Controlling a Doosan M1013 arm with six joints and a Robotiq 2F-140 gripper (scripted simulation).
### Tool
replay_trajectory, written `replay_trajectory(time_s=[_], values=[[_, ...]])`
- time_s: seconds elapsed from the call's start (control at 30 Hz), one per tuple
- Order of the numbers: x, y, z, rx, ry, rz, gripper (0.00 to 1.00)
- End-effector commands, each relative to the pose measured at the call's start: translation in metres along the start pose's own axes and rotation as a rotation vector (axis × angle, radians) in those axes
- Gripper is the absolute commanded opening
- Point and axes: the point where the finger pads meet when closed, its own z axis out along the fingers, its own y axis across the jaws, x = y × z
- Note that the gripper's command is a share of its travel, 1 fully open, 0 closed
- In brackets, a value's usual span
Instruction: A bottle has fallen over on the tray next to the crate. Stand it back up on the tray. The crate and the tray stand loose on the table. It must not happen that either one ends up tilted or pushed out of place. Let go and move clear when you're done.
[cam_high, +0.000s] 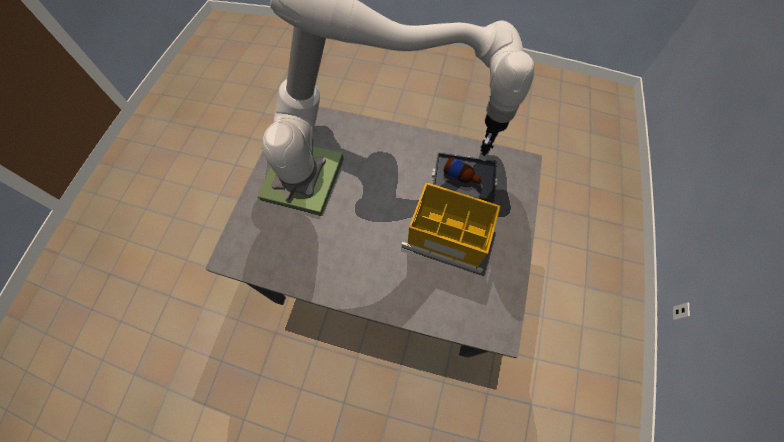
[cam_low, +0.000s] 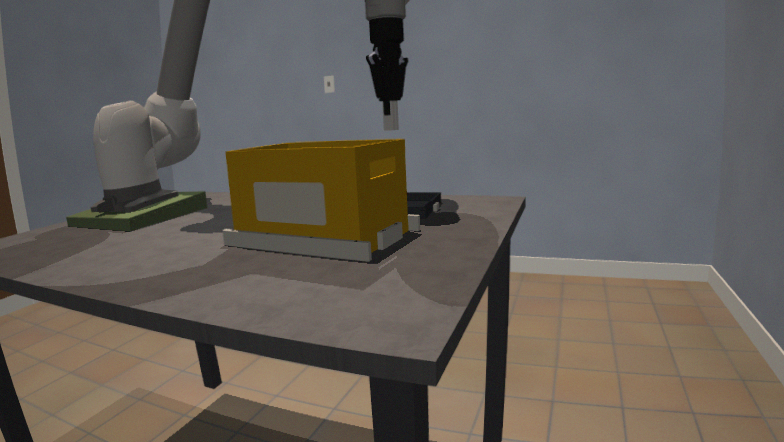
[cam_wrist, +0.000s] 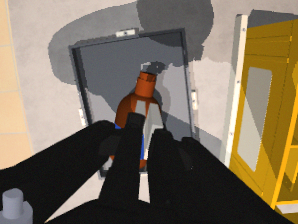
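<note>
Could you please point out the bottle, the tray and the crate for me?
bottle (cam_high: 460, 170): top view, on its brown body.
tray (cam_wrist: 79, 82): wrist view, on its left rim.
crate (cam_low: 299, 170): exterior view, on its near yellow wall.

One bottle (cam_high: 460, 169), one tray (cam_high: 490, 184), one crate (cam_high: 453, 222).
</note>
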Motion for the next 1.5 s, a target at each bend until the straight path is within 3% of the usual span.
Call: replay_trajectory(time_s=[0.0,0.83,0.87,1.47], values=[[0.0008,-0.0004,0.0017,-0.003,0.002,-0.001,0.1],[0.0008,-0.0004,0.0017,-0.003,0.002,-0.001,0.1],[0.0008,-0.0004,0.0017,-0.003,0.002,-0.001,0.44],[0.0008,-0.0004,0.0017,-0.003,0.002,-0.001,0.44]])
